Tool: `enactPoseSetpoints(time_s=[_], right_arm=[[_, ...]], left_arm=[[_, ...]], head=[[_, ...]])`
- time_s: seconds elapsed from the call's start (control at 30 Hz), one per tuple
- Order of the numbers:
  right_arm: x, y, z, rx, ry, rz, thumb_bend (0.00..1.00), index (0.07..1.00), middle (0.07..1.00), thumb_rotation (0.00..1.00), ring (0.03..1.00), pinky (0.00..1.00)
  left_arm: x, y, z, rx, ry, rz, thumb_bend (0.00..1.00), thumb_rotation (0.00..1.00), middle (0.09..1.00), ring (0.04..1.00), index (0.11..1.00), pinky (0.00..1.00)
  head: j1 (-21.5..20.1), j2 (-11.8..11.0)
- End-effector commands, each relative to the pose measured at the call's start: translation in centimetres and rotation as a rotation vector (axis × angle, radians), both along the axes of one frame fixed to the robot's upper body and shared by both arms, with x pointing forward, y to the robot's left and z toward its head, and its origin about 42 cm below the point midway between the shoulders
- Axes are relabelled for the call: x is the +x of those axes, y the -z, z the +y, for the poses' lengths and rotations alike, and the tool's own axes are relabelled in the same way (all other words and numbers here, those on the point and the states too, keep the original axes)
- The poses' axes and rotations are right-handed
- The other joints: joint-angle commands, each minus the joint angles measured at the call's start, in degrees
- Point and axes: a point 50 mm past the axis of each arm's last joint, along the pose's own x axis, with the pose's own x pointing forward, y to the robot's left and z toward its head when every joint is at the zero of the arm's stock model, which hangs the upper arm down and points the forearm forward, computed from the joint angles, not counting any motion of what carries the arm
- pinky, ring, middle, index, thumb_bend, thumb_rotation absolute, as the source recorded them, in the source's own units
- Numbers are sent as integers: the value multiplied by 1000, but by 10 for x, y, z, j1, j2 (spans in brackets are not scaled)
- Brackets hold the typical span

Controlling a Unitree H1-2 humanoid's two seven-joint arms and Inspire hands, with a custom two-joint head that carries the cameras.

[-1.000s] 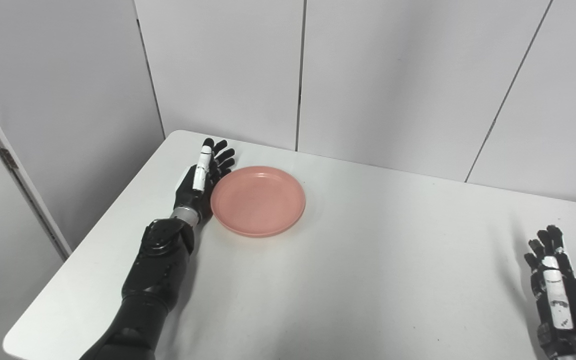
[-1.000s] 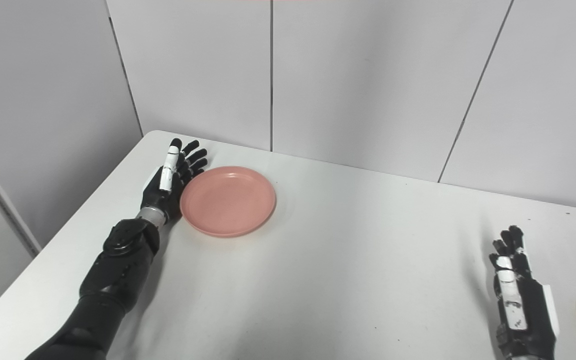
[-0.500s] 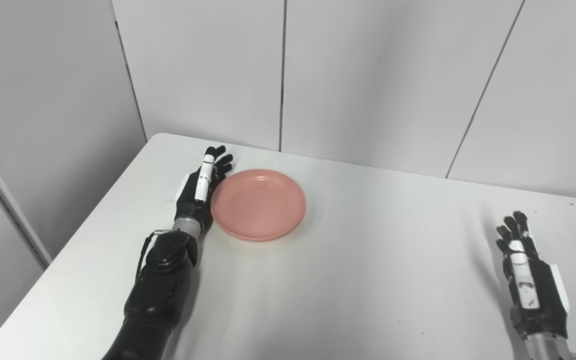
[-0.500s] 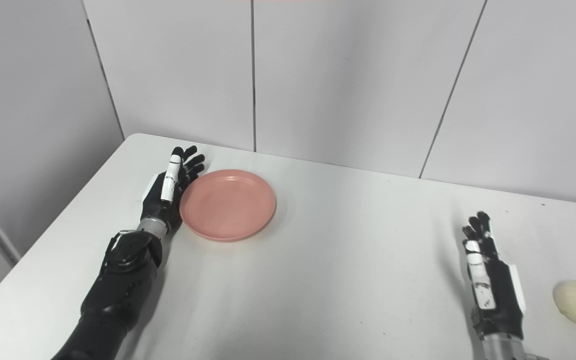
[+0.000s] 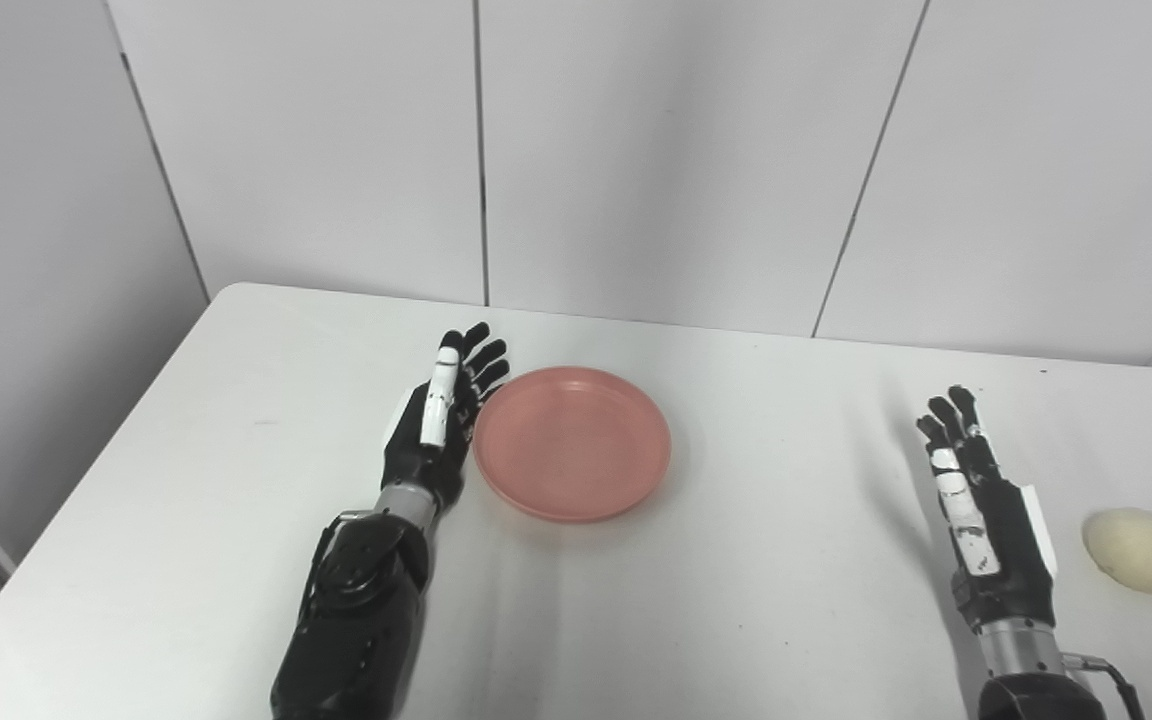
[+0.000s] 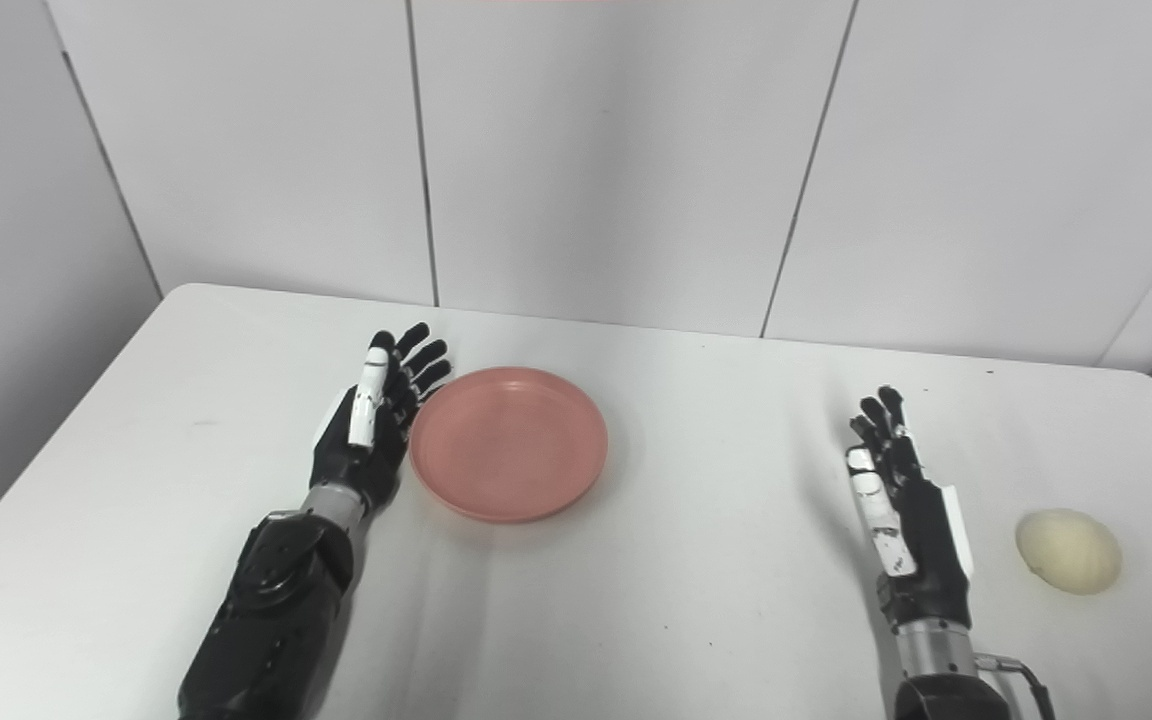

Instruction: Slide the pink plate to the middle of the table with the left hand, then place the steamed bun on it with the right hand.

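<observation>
Left eye view: pink plate (image 5: 573, 443) flat on the white table (image 5: 736, 620), left of centre, rim up, round so no long axis. Left hand (image 5: 441, 430) stands edge-on against the plate's left rim, fingers straight and apart, holding nothing. Steamed bun (image 5: 1136, 549) near the right edge, slightly oval, long axis roughly left-right. Right hand (image 5: 986, 515) just left of the bun, not touching, fingers spread, empty.

Right eye view: same layout; plate (image 6: 508, 442), bun (image 6: 1068, 551) well apart. Grey panelled wall (image 6: 596, 150) behind the table.
</observation>
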Motion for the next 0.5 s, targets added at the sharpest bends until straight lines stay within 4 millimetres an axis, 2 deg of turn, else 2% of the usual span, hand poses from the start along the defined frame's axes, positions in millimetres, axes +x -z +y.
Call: enactPoseSetpoints(time_s=[0.0,0.13,0.27,0.47], right_arm=[[-10,15,11,30,-8,16,661,973,952,808,942,1000],[-10,14,16,25,-1,23,658,966,943,808,935,1000],[-10,12,24,8,9,29,711,959,936,815,929,1000],[-8,10,33,8,18,28,659,956,935,818,925,992]], left_arm=[[-3,-1,-5,4,14,-23,491,1000,912,922,901,913],[-7,1,-12,-6,26,-36,498,1000,928,936,911,933],[-13,6,-18,6,37,-62,500,1000,915,923,896,921],[-20,14,-28,35,91,-72,544,982,913,917,887,925]], head=[[0,1],[-26,5],[-64,10],[-73,12]])
